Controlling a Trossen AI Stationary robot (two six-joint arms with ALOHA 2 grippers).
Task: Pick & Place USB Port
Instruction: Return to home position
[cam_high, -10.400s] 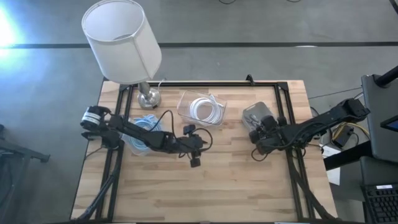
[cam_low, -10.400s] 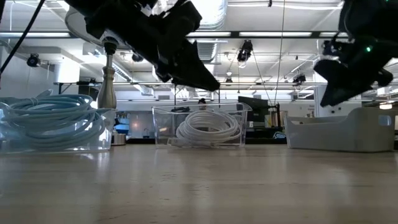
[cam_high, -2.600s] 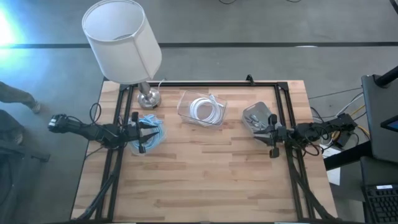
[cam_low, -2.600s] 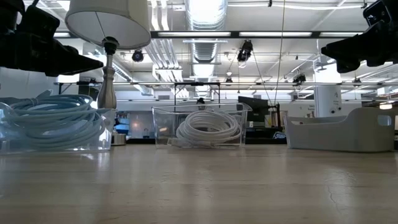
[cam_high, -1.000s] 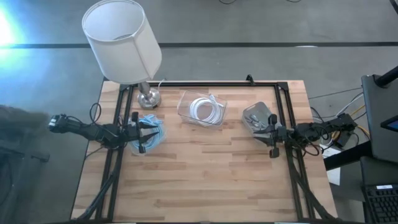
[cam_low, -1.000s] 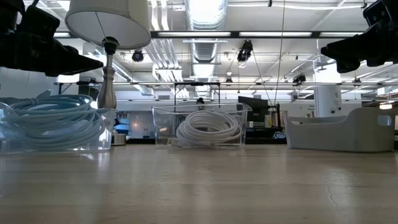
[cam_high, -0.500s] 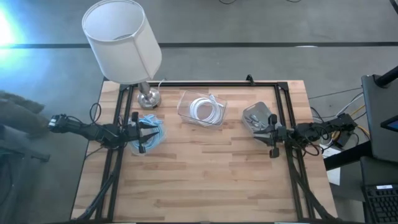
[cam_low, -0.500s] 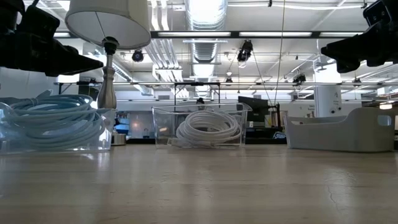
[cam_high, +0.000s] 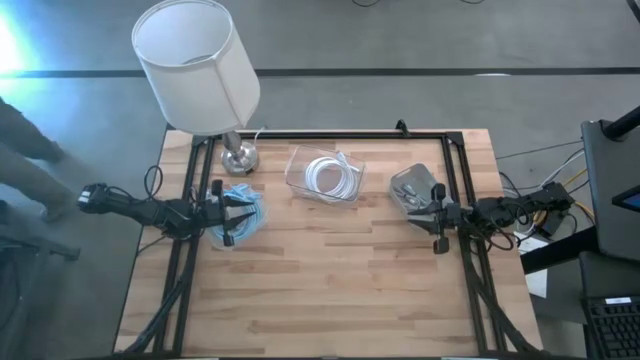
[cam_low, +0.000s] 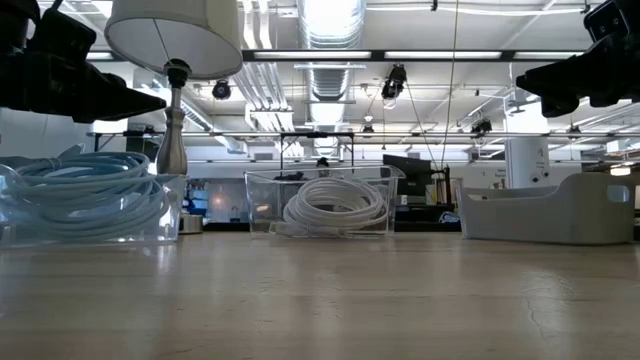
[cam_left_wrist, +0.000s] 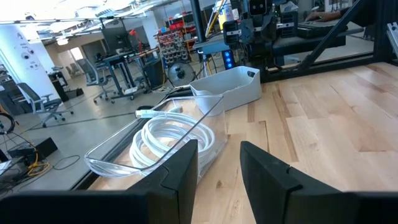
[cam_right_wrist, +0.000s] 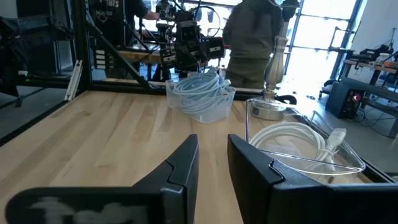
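Observation:
A grey tray (cam_high: 413, 188) at the table's right holds small grey pieces; which of them is the USB port I cannot tell. My right gripper (cam_high: 432, 216) hangs level beside the tray's near right corner, open, with nothing between its fingers (cam_right_wrist: 213, 146). My left gripper (cam_high: 232, 216) hangs level over a clear box of blue cable (cam_high: 243, 213) at the table's left, open and empty (cam_left_wrist: 219, 155). Between them, toward the far edge, a clear box (cam_high: 323, 175) holds a white cable coil.
A lamp with a white shade (cam_high: 195, 65) stands on its metal base (cam_high: 238, 157) at the far left corner. A black frame (cam_high: 330, 134) runs along the table's far and side edges. A person (cam_right_wrist: 252, 37) stands beyond the table's left side. Bare wood (cam_high: 330, 280) fills the near half.
Both arms have moved. A person beyond the table's left edge has moved.

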